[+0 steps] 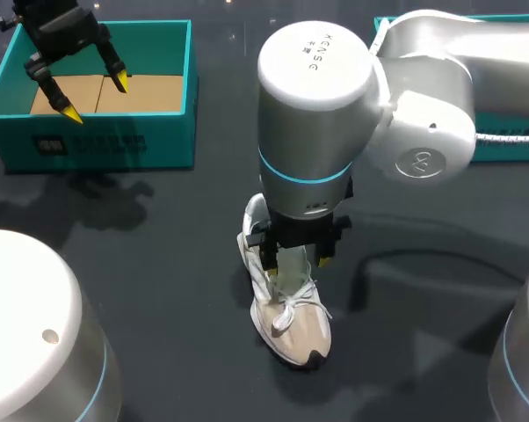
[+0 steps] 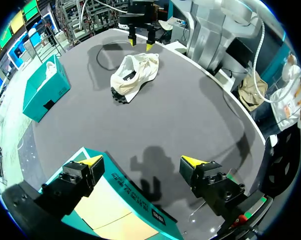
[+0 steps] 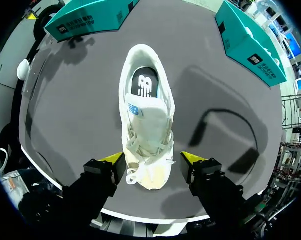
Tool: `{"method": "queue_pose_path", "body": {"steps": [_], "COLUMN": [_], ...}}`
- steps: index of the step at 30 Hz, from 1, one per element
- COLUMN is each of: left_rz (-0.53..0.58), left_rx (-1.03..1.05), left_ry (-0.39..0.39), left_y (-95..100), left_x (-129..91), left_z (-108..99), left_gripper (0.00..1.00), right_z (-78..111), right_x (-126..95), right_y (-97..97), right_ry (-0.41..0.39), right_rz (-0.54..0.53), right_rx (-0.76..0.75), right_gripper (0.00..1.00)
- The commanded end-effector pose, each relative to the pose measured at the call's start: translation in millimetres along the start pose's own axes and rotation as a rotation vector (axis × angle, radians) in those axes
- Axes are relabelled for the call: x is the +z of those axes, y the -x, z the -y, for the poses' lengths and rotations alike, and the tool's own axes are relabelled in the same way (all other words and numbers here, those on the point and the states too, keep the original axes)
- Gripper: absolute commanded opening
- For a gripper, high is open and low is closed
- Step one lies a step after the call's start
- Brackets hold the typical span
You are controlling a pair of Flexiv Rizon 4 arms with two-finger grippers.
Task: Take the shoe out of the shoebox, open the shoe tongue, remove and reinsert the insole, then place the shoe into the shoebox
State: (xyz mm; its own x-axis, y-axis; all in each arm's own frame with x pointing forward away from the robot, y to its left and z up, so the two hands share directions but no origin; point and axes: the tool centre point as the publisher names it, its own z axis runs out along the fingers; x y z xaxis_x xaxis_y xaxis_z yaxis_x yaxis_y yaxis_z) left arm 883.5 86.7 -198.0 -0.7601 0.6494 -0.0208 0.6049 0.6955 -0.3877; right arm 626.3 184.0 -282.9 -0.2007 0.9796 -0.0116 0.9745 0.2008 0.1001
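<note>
Fingers (image 1: 71, 114) wide apart, hovered with left gripper (image 1: 96, 99) over shoebox (image 1: 97, 145) at upper left; partly open and closing, reached with right gripper (image 1: 295, 260) for shoe (image 1: 291, 330) at centre.

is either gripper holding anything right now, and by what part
Nothing is held. The left gripper hangs open over the teal cardboard shoebox; the right gripper is partly open, closing on the white lace-up sneaker.

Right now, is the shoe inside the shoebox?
No, the shoe stands on the table, well apart from the open shoebox.
</note>
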Motion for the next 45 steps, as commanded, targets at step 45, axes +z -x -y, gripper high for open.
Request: {"method": "queue_pose_path", "body": {"steps": [45], "left_rz": [-0.002], "left_rx": [0.000], "left_ry": [0.001], "left_y": [0.2], "left_x": [-1], "left_z": [0], "left_gripper": [1.00], "right_z": [-64.2], "right_x": [54], "right_y": [-5.7], "right_ry": [-0.021], "right_rz": [-0.096], "right_rx": [-0.160], "right_gripper": [0.31]}}
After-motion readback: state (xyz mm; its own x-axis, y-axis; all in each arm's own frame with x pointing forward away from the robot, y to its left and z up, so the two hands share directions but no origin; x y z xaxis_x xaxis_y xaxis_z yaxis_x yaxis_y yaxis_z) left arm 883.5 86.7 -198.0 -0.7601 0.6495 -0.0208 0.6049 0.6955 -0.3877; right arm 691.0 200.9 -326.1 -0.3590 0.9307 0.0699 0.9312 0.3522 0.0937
